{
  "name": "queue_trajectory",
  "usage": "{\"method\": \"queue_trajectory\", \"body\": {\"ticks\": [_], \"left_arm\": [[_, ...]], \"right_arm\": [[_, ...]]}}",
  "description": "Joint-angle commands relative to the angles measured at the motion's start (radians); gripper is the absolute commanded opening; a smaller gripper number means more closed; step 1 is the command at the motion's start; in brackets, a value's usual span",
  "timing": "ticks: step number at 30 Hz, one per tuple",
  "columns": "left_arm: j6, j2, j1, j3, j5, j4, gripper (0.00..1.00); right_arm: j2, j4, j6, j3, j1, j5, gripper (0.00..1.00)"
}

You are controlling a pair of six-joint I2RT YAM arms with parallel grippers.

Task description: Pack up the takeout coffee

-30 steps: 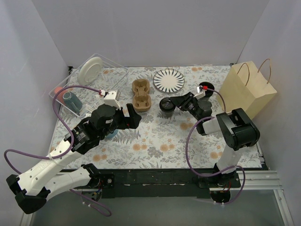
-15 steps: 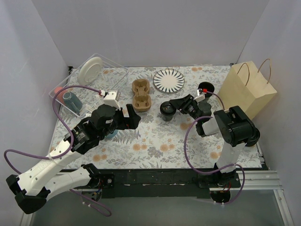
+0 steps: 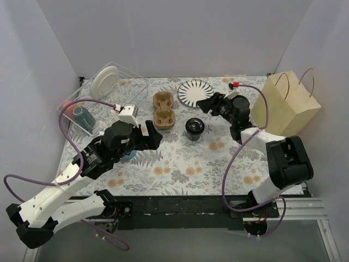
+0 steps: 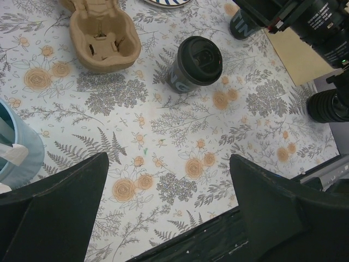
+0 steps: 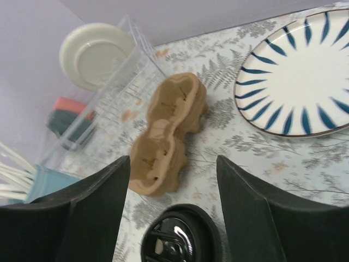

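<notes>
Plainly released — left tool (image 3: 157,140) and right tool (image 3: 203,105); coffee cup (image 3: 194,127) stands free.

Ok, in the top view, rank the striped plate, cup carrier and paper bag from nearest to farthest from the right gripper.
1. The striped plate, just behind and left of the right gripper.
2. The cup carrier, farther left, mid-table.
3. The paper bag, at the table's right edge.
</notes>
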Motion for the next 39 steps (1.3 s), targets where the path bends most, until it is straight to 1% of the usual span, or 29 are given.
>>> {"method": "queue_trajectory", "body": {"ticks": [1,3,4,7,8,11,13,18,22,25,26,29,32,36,39], "left_arm": [[0.027,-0.029,0.005,0.046,0.000,-0.007,0.94],[0.045,-0.028,0.003,0.055,0.006,-0.014,0.95],[0.044,-0.020,0.003,0.065,0.003,-0.030,0.95],[0.048,-0.027,0.003,0.080,-0.004,-0.039,0.95],[0.053,-0.031,0.003,0.083,-0.004,-0.034,0.95],[0.054,-0.041,0.003,0.092,-0.004,-0.034,0.95],[0.054,-0.041,0.005,0.097,-0.004,-0.039,0.95],[0.045,-0.050,0.003,0.091,-0.012,-0.043,0.95],[0.036,-0.061,0.003,0.074,-0.018,-0.042,0.95],[0.037,-0.063,0.003,0.066,-0.023,-0.042,0.95],[0.037,-0.061,0.003,0.068,-0.023,-0.040,0.95],[0.036,-0.058,0.003,0.066,-0.024,-0.037,0.95],[0.036,-0.054,0.003,0.062,-0.026,-0.034,0.95],[0.036,-0.049,0.003,0.055,-0.021,-0.028,0.95],[0.037,-0.046,0.003,0.055,-0.021,-0.027,0.95]], "right_arm": [[-0.071,-0.421,-0.290,0.151,0.046,0.030,0.69],[-0.078,-0.538,-0.355,0.199,0.081,0.069,0.68],[-0.077,-0.634,-0.407,0.246,0.121,0.092,0.67],[-0.071,-0.713,-0.464,0.289,0.184,0.162,0.65],[-0.065,-0.763,-0.478,0.305,0.198,0.208,0.63],[-0.037,-0.839,-0.515,0.346,0.248,0.265,0.58],[-0.026,-0.871,-0.531,0.362,0.288,0.305,0.58],[0.007,-0.942,-0.550,0.394,0.339,0.389,0.54],[0.026,-0.946,-0.555,0.388,0.365,0.420,0.50],[0.033,-0.953,-0.562,0.392,0.379,0.455,0.45],[0.034,-0.956,-0.562,0.395,0.382,0.468,0.40],[0.030,-0.969,-0.564,0.401,0.390,0.489,0.32],[0.018,-0.980,-0.559,0.400,0.394,0.488,0.31],[0.001,-0.977,-0.562,0.398,0.399,0.468,0.37],[-0.011,-0.985,-0.565,0.406,0.399,0.471,0.37]]}}
